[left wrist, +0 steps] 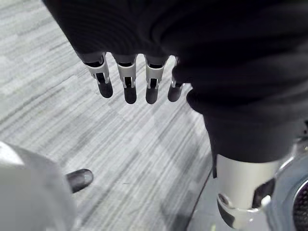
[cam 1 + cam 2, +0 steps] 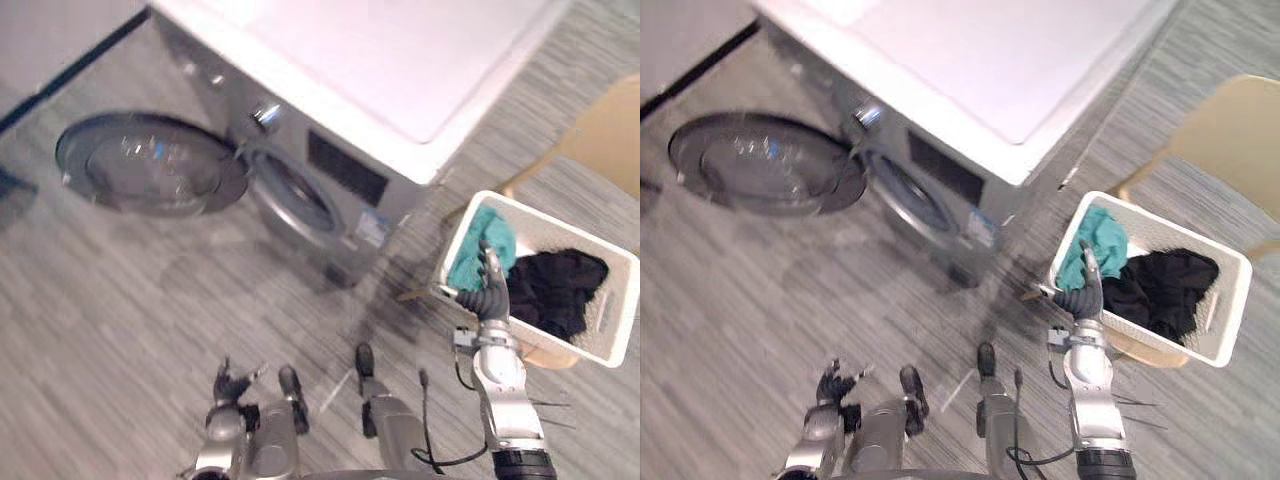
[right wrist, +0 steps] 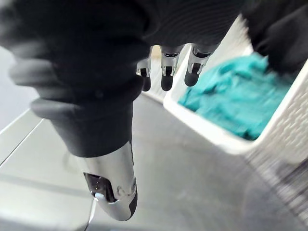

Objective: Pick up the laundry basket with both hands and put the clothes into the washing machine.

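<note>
The white plastic lattice laundry basket (image 2: 620, 315) is standing at the robot's right, just beside the corner of the silver-grey washing machine with a white top (image 2: 345, 175). It is carrying a teal cloth (image 2: 485, 245) at the end near the machine and a black cloth (image 2: 555, 285) next to it. Its long axis is running from the machine side away to the robot's right, so the right robot hand (image 2: 490, 290) is meeting only the short end. Its fingers (image 3: 166, 81) are pointing straight, open, at the rim by the teal cloth; I cannot tell if they are touching it. The left robot hand (image 2: 232, 385) is hanging low over the grey striped floor (image 2: 120, 300), well apart from the basket, its fingers (image 1: 130, 89) straight and holding nothing. To my judgement the right arm is the nearer one, and the left must reach far across. The machine's round opening (image 2: 290, 195) is lying left of the basket, its door (image 2: 150, 165) swung open. What is bearing the basket is hard to make out: something tan (image 2: 1155, 355) is showing under it.
</note>
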`<state>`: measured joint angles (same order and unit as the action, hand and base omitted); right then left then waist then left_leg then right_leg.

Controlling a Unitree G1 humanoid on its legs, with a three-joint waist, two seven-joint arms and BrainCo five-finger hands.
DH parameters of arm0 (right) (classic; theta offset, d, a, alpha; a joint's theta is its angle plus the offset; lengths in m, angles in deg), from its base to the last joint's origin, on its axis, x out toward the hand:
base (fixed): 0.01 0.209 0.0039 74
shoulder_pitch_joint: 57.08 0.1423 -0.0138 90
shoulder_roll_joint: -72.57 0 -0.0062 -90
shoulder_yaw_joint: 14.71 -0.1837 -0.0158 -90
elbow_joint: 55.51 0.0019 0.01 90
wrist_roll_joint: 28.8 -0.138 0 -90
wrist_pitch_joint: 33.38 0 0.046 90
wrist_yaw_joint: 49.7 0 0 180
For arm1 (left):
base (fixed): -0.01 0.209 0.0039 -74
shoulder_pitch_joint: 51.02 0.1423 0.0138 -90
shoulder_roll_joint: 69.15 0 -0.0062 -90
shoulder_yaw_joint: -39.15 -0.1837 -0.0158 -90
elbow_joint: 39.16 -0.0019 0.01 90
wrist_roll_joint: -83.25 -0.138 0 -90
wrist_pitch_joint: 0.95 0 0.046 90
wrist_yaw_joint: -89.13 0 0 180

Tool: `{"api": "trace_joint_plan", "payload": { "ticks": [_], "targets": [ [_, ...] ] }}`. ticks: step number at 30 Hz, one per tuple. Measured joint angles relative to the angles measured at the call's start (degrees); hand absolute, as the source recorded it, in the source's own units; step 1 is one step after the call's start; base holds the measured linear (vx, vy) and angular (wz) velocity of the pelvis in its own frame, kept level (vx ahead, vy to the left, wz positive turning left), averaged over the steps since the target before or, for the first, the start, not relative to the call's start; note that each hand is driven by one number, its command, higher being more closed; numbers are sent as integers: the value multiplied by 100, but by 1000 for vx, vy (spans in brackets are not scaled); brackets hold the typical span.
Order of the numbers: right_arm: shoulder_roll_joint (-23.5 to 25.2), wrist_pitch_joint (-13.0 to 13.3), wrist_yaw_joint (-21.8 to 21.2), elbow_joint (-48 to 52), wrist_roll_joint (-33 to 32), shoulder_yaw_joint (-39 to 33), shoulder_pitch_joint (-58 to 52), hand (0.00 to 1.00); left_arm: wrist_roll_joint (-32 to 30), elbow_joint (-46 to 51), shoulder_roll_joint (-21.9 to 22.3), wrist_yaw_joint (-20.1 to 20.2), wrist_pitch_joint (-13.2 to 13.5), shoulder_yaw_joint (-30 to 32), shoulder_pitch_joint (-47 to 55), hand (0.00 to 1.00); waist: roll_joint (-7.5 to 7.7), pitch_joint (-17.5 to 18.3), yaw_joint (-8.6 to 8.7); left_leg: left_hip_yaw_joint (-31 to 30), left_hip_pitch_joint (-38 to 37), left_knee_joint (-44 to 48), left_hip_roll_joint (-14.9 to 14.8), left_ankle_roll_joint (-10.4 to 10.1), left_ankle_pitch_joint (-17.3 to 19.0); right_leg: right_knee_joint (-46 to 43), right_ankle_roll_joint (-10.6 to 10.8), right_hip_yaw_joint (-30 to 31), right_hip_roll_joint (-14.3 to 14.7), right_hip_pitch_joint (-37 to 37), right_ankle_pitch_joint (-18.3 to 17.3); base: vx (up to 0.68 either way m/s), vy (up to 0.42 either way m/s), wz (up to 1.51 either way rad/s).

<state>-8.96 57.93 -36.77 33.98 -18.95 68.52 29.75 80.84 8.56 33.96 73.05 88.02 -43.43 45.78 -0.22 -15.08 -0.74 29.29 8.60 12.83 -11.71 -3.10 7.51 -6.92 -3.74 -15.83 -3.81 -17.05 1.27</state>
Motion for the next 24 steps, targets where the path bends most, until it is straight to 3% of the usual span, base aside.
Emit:
{"api": "trace_joint_plan", "payload": {
  "ticks": [1, 2, 4, 6, 7, 8, 9, 11, 12, 13, 16, 17, 18, 19, 24],
  "targets": [
    [-24, -7, -61, -148, 6, -35, -11, 0, -13, -131, -40, 39, 1, 21, 111, 0, -15, 54, -8, 274, -285, 35, -91, -93, 135, -219, -29, -870, -255, 152, -129, 122, 37, -130],
    [-47, 1, -69, -213, 15, -54, -64, 0, -57, -275, -105, 100, 1, 59, 128, 0, -74, 181, 7, 476, -423, 154, -224, -189, 265, -289, 49, -1350, -345, 291, -214, 129, 21, -120],
    [-90, 3, -78, -320, 105, -50, -90, 0, -115, -416, -174, 117, 12, 91, 80, 0, -162, 279, 30, 764, -660, 311, -402, -329, 400, -307, 108, -1178, -177, 380, -281, 156, -15, -99],
    [-107, 3, -83, -347, 207, 75, -96, 0, -186, -492, -182, 120, 31, 221, 99, 0, -144, 347, -10, 913, -748, 911, -686, -371, 424, -350, 105, -822, 12, 395, -395, 157, -86, -118],
    [-149, 5, -95, -384, 212, 130, -79, 0, -211, -542, -169, 121, 30, 222, 137, 0, -171, 347, -27, 684, -629, 1742, -977, -319, 391, -410, 66, -590, 139, 474, -462, 157, -155, -105],
    [-206, 5, -94, -447, 213, 146, -67, 0, -226, -554, -144, 126, 31, 210, 188, 0, -204, 358, -21, 279, -433, 2390, -1147, -59, 235, -441, 40, -441, 223, 568, -497, 245, -162, -113],
    [-359, 3, -83, -540, 213, 133, -99, 0, -227, -558, -101, 152, 41, 181, 219, 0, -214, 363, -1, -615, 6, 3252, -1147, 248, -257, -400, -1, -215, 288, 756, -514, 218, -85, -79],
    [-515, 2, -71, -566, 221, 98, -114, 0, -227, -563, -89, 202, 99, 161, 202, 0, -206, 367, -17, -1292, 366, 3759, -998, 93, 11, -370, -92, -1, 320, 831, -577, 197, -2, -70],
    [-567, 0, -56, -607, 277, 23, -107, 0, -225, -578, -106, 232, 160, 138, 199, 0, -220, 372, -20, -1718, 545, 3719, -698, -22, 343, -247, -90, 210, 310, 965, -574, 201, 28, -60],
    [-580, 0, -55, -623, 289, 6, -110, 0, -225, -583, -113, 230, 162, 118, 203, 0, -180, 349, -20, -1794, 570, 3647, -629, -33, 388, -219, -85, 244, 310, 1000, -571, 237, 53, -61],
    [-714, -12, -58, -845, 459, -5, -69, 0, -229, -676, -181, 247, 175, -149, 208, 0, -212, 366, -21, -2361, 536, 1913, 12, -136, 514, -9, 100, 519, 265, 1278, -451, 174, 119, -49],
    [-832, -10, -59, -996, 574, 16, 26, 0, -234, -674, -163, 254, 180, -270, 200, 0, -325, 408, -29, -2621, 435, 795, 214, -336, 326, 39, 188, 607, 279, 1265, -400, 120, 152, -46],
    [-918, -13, -63, -1084, 662, 44, 96, 0, -235, -674, -146, 276, 194, -311, 198, 0, -415, 422, -34, -2710, 401, 340, 266, -395, 12, 36, 253, 673, 315, 1247, -399, 144, 217, -70],
    [-958, -30, -78, -1271, 780, 111, 216, 0, -243, -693, -183, 340, 221, -334, 176, 0, -343, 384, -66, -2670, 311, 310, 381, -227, -247, 58, 405, 825, 251, 1246, -377, 142, 202, -45],
    [-1308, -15, -86, -1376, 1059, 454, 705, 0, -303, -772, -319, 365, 280, -492, 71, 0, -265, 348, -51, -2368, 436, 175, 734, 0, -208, 219, 720, 1011, -107, 1035, -265, 88, 187, -18]
  ]
}}
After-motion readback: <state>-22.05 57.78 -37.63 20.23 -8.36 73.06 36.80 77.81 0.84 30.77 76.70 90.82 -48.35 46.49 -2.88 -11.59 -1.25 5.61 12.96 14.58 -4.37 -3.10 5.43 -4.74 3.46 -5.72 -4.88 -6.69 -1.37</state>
